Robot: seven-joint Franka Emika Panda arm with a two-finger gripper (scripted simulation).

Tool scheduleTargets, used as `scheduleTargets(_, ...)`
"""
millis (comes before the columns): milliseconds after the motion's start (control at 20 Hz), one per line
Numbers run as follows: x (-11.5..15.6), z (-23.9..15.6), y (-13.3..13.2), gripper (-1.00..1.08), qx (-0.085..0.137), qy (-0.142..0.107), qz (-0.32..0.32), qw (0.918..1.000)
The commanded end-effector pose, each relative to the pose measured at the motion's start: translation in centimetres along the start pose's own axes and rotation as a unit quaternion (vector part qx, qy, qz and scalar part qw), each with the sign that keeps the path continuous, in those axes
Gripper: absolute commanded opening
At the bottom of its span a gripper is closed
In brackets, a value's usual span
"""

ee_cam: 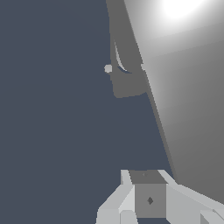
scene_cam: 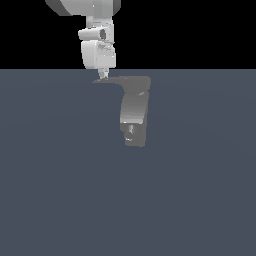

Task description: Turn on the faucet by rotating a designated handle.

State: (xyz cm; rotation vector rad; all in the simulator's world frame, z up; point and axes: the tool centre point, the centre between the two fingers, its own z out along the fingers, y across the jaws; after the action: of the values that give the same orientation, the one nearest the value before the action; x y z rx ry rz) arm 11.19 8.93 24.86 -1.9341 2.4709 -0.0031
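Right now you have the white arm (scene_cam: pixel 98 47) hanging down from the top of the exterior view, with its fingers (scene_cam: pixel 103 75) brought to a narrow tip directly over the handle (scene_cam: pixel 106 80). That handle is the thin flat grey lever sticking out toward the exterior view's left from the top of the faucet (scene_cam: pixel 134 111). The fingertips look to be touching it near its pointed end, though you cannot confirm contact at this size. Whether the fingers are clenched or released you cannot tell: in the exterior view they merge into one small point.

The faucet stands on the dark blue-grey tabletop (scene_cam: pixel 55 190), its curved body running down to a boxy lower end with a small shiny nub.

In the wrist view the faucet (ee_cam: pixel 127 65) shows as a dark curved shape with a pale nub beside it, next to a broad grey, brightly lit surface.
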Motion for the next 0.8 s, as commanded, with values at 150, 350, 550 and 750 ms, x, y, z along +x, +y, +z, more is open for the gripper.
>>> scheduleTargets(150, 0.0, 0.0, 1.6, -1.00, -0.002, 0.001, 0.000, 1.0000)
scheduleTargets(350, -0.1, 0.0, 2.8, -1.00, -0.002, 0.001, 0.000, 1.0000)
scheduleTargets(550, -0.1, 0.0, 3.9, -1.00, -0.002, 0.001, 0.000, 1.0000)
scheduleTargets(750, -0.2, 0.0, 5.1, -1.00, -0.002, 0.001, 0.000, 1.0000)
